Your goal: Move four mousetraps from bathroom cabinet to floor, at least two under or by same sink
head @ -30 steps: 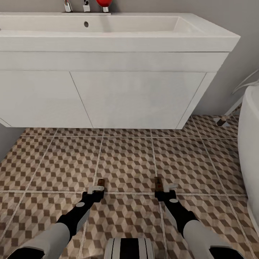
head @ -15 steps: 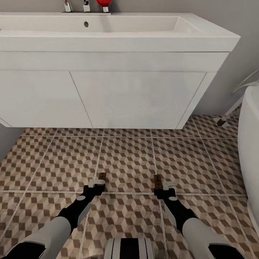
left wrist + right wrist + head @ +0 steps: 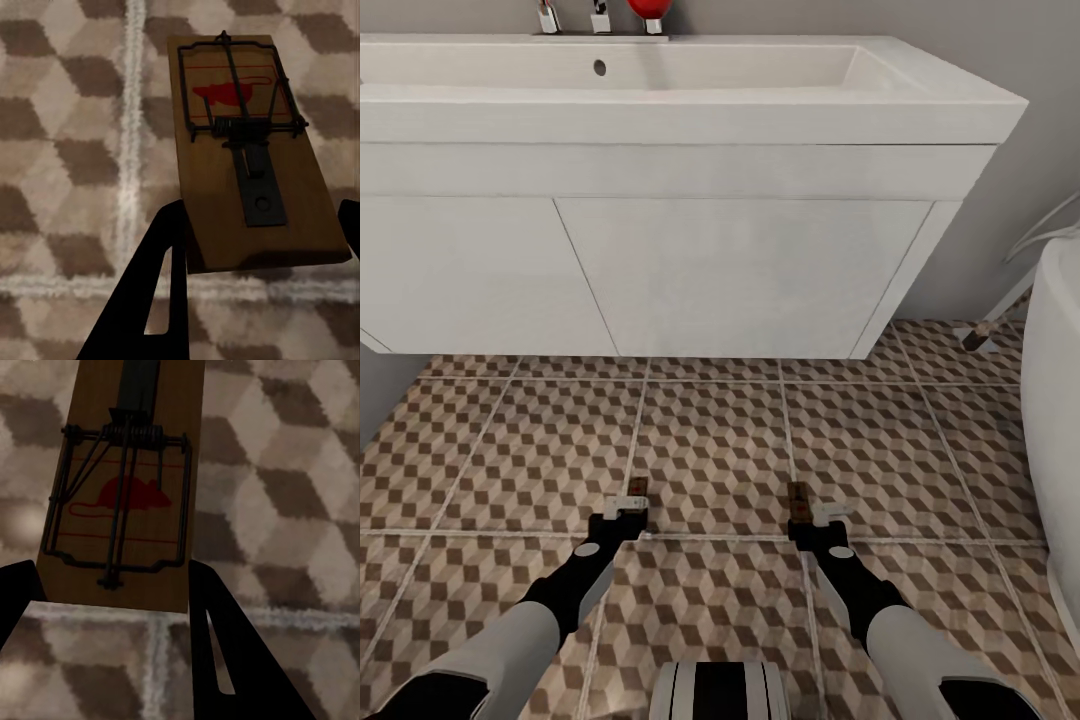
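Two mousetraps are being set on the bathroom floor (image 3: 710, 440) before the sink (image 3: 680, 200): one (image 3: 638, 488) between the parted left pincer (image 3: 626, 508), one (image 3: 797, 499) between the parted right pincer (image 3: 812, 516). Withdrawal seems due next.
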Available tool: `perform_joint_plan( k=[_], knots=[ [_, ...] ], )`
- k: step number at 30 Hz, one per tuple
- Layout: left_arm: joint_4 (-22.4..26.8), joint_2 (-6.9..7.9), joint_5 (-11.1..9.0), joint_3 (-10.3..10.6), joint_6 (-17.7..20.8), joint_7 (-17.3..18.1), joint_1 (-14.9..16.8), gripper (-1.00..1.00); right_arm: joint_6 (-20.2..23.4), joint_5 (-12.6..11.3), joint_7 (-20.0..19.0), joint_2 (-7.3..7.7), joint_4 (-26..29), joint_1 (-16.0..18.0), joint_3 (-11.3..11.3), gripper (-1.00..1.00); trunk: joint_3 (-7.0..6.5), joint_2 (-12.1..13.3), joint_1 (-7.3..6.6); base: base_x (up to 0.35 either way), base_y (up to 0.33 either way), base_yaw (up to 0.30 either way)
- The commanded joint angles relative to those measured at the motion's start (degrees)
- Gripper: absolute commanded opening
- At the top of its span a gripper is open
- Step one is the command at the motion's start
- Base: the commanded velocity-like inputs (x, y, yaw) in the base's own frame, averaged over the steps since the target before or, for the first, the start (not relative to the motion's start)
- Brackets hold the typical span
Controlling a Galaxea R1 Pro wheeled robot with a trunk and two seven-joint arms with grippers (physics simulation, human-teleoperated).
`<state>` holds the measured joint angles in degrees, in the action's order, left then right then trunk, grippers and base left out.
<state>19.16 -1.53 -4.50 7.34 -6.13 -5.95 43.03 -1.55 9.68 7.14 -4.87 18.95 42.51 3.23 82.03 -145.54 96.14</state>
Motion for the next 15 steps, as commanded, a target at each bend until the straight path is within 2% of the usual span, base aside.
perform_joint_plan(
  k=[1, 15],
  knots=[
    [-0.10, -0.03, -0.27, 0.59, -0.31, -0.42, 0.03, -1.00, -0.23, 0.35, -0.11, -0.05, -0.05, 0.03, 0.37, -1.00, 0.03, -0.01, -0.01, 0.000, 0.000, 0.000],
    [0.47, -0.58, -0.06, 0.47, 0.44, -0.61, -0.04, -1.00, -0.27, 0.48, 0.11, -0.02, -0.02, 0.03, 0.36, -1.00, 0.03, -0.01, -0.01, 0.000, 0.000, 0.000]
  ],
)
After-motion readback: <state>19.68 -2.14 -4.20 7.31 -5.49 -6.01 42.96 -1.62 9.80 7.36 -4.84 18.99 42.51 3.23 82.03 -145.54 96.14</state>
